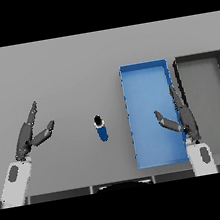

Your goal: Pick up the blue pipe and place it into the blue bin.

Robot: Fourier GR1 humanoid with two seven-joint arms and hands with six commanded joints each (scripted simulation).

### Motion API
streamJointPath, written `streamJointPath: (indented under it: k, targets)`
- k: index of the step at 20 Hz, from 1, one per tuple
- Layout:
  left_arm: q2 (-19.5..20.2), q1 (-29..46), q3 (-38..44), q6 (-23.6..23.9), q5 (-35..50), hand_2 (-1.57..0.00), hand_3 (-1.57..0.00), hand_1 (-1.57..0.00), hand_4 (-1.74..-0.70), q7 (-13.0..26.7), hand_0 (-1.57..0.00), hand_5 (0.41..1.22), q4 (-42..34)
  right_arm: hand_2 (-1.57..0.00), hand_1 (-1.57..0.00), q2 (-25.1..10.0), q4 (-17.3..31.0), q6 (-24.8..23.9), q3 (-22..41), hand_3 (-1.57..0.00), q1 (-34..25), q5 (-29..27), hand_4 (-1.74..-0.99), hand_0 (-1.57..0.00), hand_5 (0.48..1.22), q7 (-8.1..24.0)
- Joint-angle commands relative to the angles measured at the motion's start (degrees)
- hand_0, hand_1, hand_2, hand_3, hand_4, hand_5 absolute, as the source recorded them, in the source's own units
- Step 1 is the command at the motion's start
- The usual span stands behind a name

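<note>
Blue pipe (101, 128) on table beside blue bin (144, 76), both hands' fingers released.

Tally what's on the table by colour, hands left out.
Blue: 2, the pipe and the bin.
Dark grey: 1, the second bin right of the blue one.
Total: 3.

left hand (28, 137), right hand (182, 116) open
</note>
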Motion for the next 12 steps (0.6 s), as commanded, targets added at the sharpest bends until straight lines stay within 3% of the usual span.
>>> streamJointPath:
  k: [1,6,9,12]
  targets:
    - [0.61,-0.61,0.14,-0.74,0.16,0.00,0.00,0.00,-0.96,0.42,0.00,0.592,0.49,0.00,0.00,-0.39,-0.36,0.06,0.09,0.00,0.02,0.30,-1.193,0.00,0.622,0.95]
    - [2.09,0.03,-1.59,-6.31,1.84,0.00,0.00,0.00,-0.98,-1.14,0.00,0.584,-1.82,0.00,0.00,-0.56,-0.28,0.45,0.62,0.00,-0.11,0.74,-1.192,0.00,0.621,2.07]
    - [4.76,1.89,-3.96,-10.66,2.11,0.00,0.00,0.00,-1.03,0.01,0.00,0.549,-5.47,0.00,0.00,-0.63,-0.39,0.47,0.95,0.00,-0.20,1.14,-1.179,0.00,0.616,1.66]
    - [2.88,2.13,-8.64,-13.36,1.00,0.00,0.00,0.00,-1.10,2.60,0.00,0.510,-7.82,0.00,0.00,-0.86,0.02,0.57,0.92,0.00,-0.67,1.33,-1.173,0.00,0.616,2.28]
